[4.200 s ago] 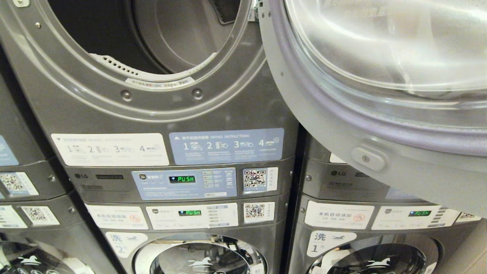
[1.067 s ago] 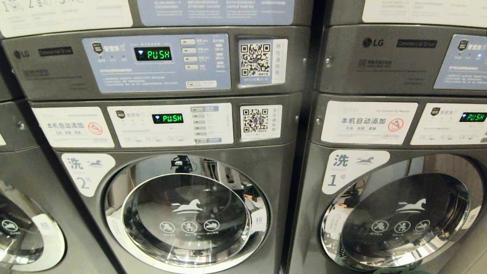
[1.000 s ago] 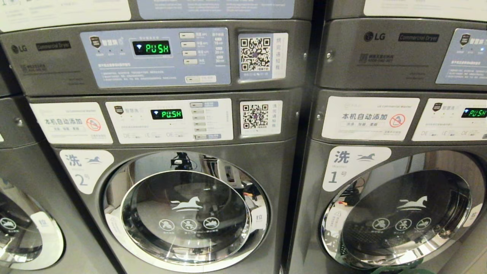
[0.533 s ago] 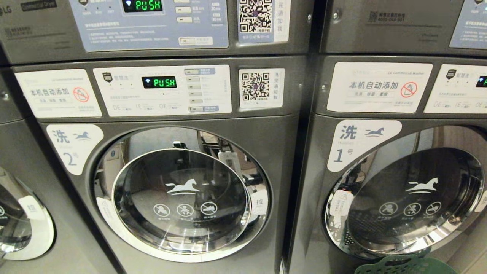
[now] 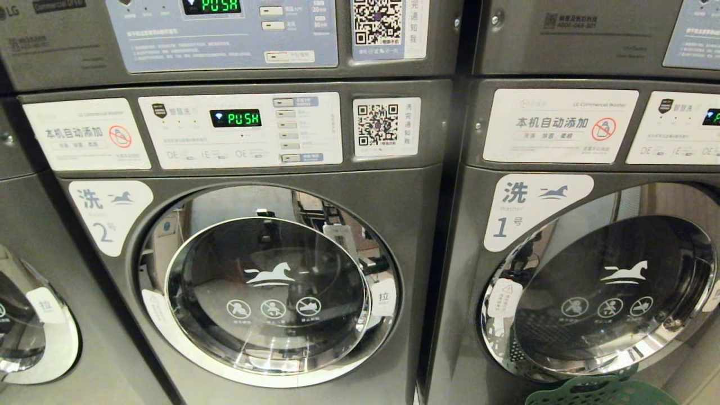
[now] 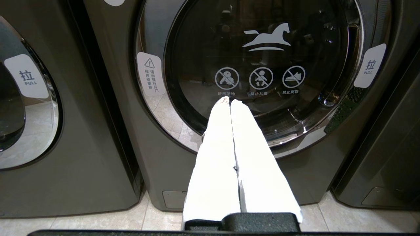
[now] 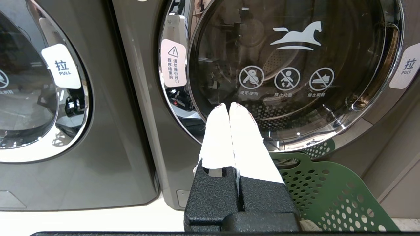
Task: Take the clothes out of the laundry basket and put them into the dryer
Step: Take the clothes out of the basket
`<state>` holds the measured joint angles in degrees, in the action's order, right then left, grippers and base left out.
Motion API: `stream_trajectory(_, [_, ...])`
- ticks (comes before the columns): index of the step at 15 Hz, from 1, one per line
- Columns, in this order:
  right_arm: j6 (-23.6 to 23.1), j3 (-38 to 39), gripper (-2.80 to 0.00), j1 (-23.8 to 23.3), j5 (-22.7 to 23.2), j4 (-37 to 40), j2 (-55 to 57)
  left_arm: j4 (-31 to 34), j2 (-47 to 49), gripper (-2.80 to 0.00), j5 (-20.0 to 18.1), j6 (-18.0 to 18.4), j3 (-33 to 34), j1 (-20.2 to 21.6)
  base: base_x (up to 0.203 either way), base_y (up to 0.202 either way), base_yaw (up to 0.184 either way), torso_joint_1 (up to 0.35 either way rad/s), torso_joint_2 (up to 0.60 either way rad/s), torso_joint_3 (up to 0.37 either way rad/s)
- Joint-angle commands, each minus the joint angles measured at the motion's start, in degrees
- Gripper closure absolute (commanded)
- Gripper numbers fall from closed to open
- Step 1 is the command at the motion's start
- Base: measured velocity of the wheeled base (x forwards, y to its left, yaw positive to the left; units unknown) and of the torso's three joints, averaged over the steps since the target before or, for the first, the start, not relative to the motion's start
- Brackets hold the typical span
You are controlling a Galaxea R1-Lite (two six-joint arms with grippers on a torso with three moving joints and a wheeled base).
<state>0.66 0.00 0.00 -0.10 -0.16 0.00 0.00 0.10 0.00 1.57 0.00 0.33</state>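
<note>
The green perforated laundry basket [image 5: 597,391] stands on the floor before washer number 1, with only its rim in the head view. In the right wrist view the basket [image 7: 328,193] lies just beside my right gripper [image 7: 228,105], which is shut and empty, its white-wrapped fingers pointing at that washer's door. A pale bit of cloth [image 7: 307,225] shows at the basket's near edge. My left gripper [image 6: 228,101] is shut and empty, pointing at washer number 2's door. Only the dryer's control panel [image 5: 225,34] shows, at the top edge of the head view; its drum is out of view.
Washer door 2 [image 5: 270,292] and washer door 1 [image 5: 607,292] are shut, their glass reflecting the room. A third washer [image 5: 28,326] stands at the left. Pale floor tiles [image 6: 98,223] run along the machines' feet. A wall [image 7: 403,183] rises right of the basket.
The whole head view has swung down, from the open dryer drum and door to the washer doors. The basket's rim has come into view at the bottom right. Nothing in the scene itself has moved.
</note>
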Motion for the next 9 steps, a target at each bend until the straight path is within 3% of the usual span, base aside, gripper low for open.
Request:
stream_trajectory(1, [0.0, 0.0, 0.0, 0.0, 0.0, 0.0, 0.1, 0.0, 0.0, 0.0, 0.0, 0.0, 0.0, 0.0, 0.0, 0.0, 0.0, -0.026, 0.19, 0.137])
stream_trajectory(9, [-0.1, 0.0, 0.0, 0.0, 0.0, 0.0, 0.1, 0.0, 0.0, 0.0, -0.1, 0.3, 0.0, 0.0, 0.0, 0.0, 0.0, -0.002, 0.03, 0.022])
